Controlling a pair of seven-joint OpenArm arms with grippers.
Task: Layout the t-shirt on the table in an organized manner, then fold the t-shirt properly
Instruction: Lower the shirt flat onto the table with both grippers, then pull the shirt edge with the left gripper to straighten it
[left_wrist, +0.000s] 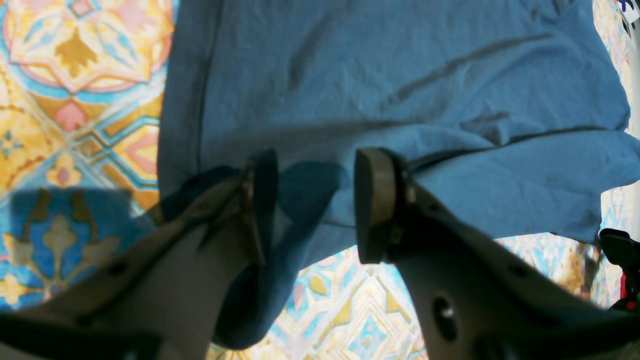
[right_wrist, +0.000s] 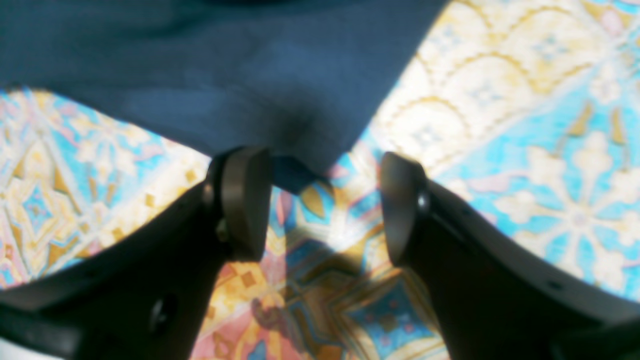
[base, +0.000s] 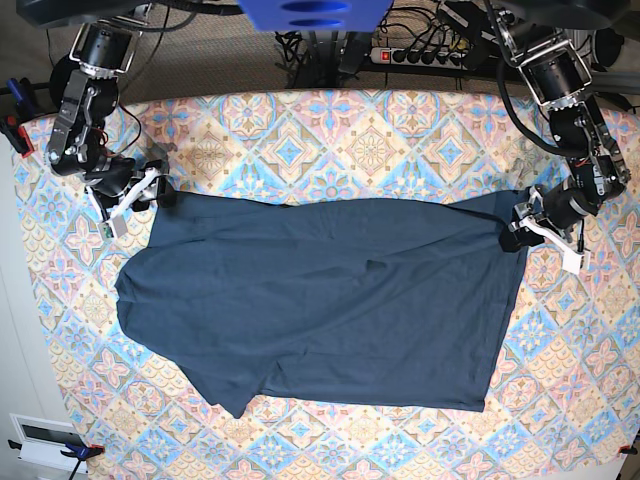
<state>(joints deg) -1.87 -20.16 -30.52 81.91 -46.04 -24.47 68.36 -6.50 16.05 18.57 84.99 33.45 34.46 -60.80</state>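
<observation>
Base view: t-shirt (base: 320, 300) on table (base: 400, 130)

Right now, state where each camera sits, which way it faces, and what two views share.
Left wrist: behind the left gripper, looking down its open fingers at the t-shirt.
Right wrist: behind the right gripper, open at the shirt's corner.
Base: overhead, both arms over the table.
All share the t-shirt.
</observation>
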